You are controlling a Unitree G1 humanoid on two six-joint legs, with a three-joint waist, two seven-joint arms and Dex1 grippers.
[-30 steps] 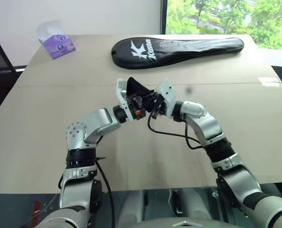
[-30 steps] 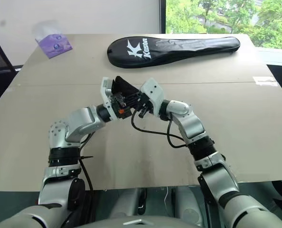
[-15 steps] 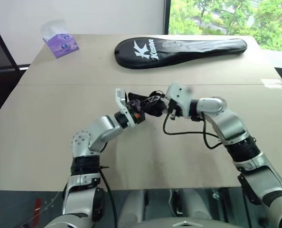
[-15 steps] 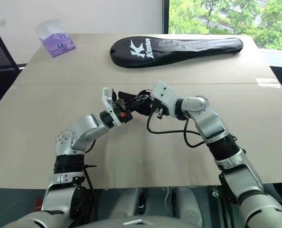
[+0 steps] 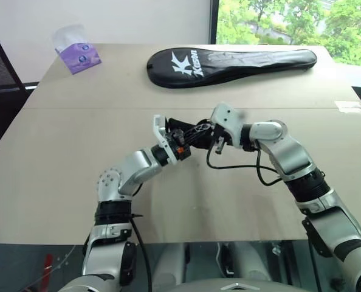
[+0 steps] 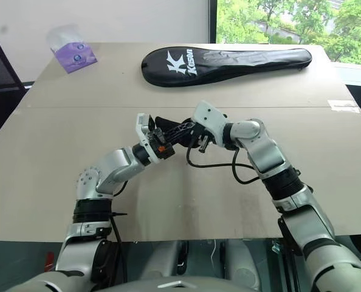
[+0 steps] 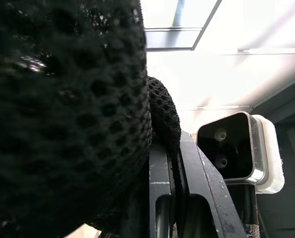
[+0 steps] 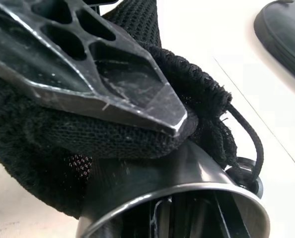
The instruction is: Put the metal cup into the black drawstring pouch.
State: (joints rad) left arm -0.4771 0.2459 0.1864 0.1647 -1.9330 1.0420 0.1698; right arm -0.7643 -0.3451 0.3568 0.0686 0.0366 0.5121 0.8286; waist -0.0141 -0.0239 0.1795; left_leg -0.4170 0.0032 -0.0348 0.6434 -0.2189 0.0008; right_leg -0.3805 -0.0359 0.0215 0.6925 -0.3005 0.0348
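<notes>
Above the surface (image 5: 59,182), the left tool (image 5: 182,141) is pinching the black drawstring pouch (image 8: 48,134), soft and floppy, best gripped at its hem. The right tool (image 5: 200,132) is pushing the metal cup (image 8: 152,198) from inside with closed fingers: rigid, light, probably slippery, half inside the pouch's mouth.

Both arms raised over mid-table, forearms converging, wrists nearly meeting. Left gripper (image 5: 182,139) points toward 2 o'clock, tipped slightly upward, fingers clamped together. Right gripper (image 5: 200,134) points toward 9 o'clock, angled slightly downward, fingers closed. Gripper tips overlap at centre, right elbow out at 4 o'clock.
</notes>
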